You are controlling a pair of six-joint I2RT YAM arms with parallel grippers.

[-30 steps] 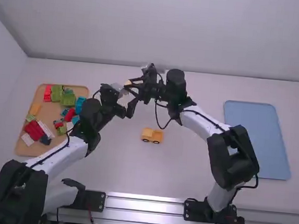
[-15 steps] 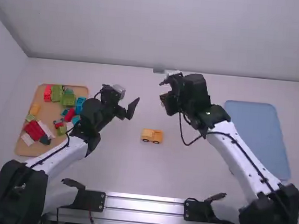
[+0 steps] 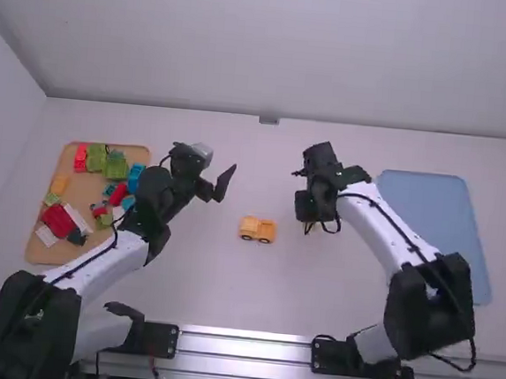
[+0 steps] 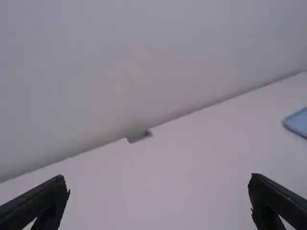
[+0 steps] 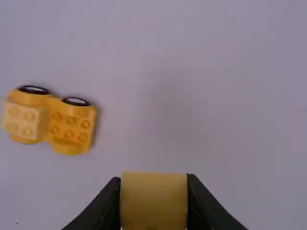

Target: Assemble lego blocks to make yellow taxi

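Car: here it sits, the yellow car (image 3: 257, 229) on the smooth white table (image 3: 226, 294), near the middle; glossy orange-yellow plastic, rounded at the flanks, six round studs on the bare half.
Pale block: boxy and matt, this one (image 5: 24, 122), four studs up, seated on the car's other half.
Wheels: two in sight, black and round with pale hubs, one of them here (image 5: 76, 101), along one side.
Right gripper: over to this one (image 3: 307, 221), just right of the car, and it's clamped on a yellow block (image 5: 153, 201), squared off, with a smooth flat face.
Left gripper: up left of the middle (image 3: 217, 167), fingers wide apart, nothing between them.
Tan tray: flat with rounded corners (image 3: 80, 194), at the far left, loaded with red, green, blue and yellow pieces, studded ones among them.
Blue tray: a smooth flat slab (image 3: 435, 232) out on the right.
Change: and there goes the right arm! A second ago its gripper is up beside the left one; now it's away to the right and nearer the car. The left arm holds its pose, and the car hasn't budged.
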